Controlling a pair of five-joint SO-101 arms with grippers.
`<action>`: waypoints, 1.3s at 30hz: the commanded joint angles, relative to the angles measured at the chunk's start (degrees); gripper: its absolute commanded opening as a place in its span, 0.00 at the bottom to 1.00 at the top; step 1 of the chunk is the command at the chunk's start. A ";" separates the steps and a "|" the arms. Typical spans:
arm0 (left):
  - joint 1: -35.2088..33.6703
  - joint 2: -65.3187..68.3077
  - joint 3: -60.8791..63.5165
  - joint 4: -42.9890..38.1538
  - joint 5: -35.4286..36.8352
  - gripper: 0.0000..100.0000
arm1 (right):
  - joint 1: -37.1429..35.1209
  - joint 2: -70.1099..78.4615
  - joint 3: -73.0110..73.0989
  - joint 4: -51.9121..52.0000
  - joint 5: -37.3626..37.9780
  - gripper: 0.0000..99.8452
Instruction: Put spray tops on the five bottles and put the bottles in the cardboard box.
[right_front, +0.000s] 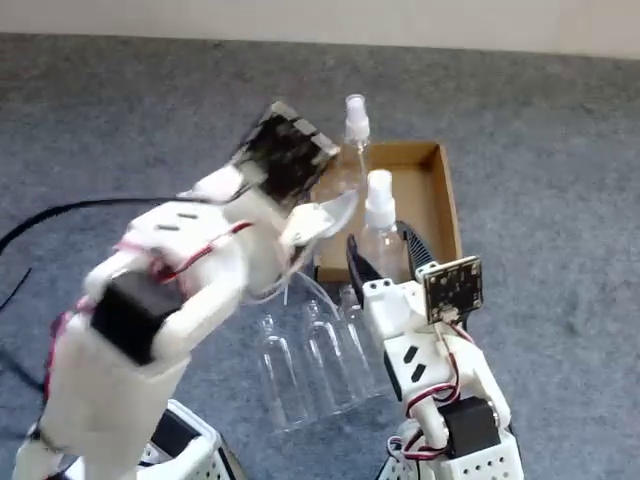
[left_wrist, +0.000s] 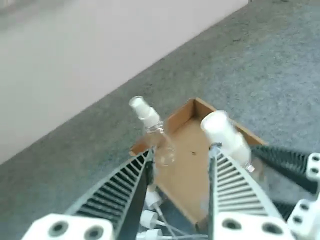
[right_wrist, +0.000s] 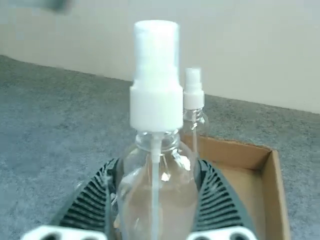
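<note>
My right gripper (right_front: 385, 255) (right_wrist: 156, 170) is shut on a clear bottle (right_front: 382, 235) (right_wrist: 155, 195) that carries a white spray top (right_wrist: 156, 75) and is held upright at the near end of the cardboard box (right_front: 435, 195) (right_wrist: 252, 167). A second capped bottle (right_front: 355, 135) (left_wrist: 152, 127) (right_wrist: 193, 107) stands upright at the box's far left corner. Three uncapped clear bottles (right_front: 315, 360) lie side by side on the carpet in front of the box. My left gripper (right_front: 325, 215) (left_wrist: 181, 152) hangs open and empty above the box's near left side, close to the held bottle.
Loose white spray tops (left_wrist: 150, 219) with thin tubes lie on the grey carpet (right_front: 540, 130) below my left gripper. A black cable (right_front: 60, 212) runs along the left. The box floor (left_wrist: 187, 160) is bare apart from the second capped bottle. A pale wall borders the far side.
</note>
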 joint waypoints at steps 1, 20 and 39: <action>-4.18 -8.40 3.65 2.55 -1.85 0.17 | 1.45 6.81 -8.31 -2.68 0.62 0.00; -10.07 -31.16 49.01 -11.08 7.56 0.25 | -12.70 66.77 -54.73 3.91 -5.89 0.01; -15.87 -27.82 57.45 -26.73 5.19 0.24 | -18.86 57.80 -54.64 13.58 -6.15 0.00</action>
